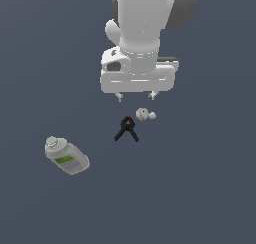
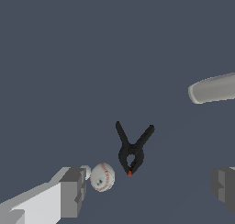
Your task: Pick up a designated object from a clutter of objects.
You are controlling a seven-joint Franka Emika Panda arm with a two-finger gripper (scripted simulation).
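The claw (image 1: 135, 96) is hanging wide and empty above the clutter, while the red-seamed ball (image 1: 142, 114) is lying on the dark surface (image 1: 200, 188) just beside the black clamp (image 1: 127, 129), with a tinier pale sphere (image 1: 152, 116) touching or nearly touching its far side. The bottle (image 1: 67, 156) is lying well apart. To grasp well, the claw is probably needing to centre over the ball, since the wrist view shows the ball close to one finger (image 2: 72, 192), and to descend so that neither finger catches the clamp's red tip (image 2: 130, 173) or the sphere.
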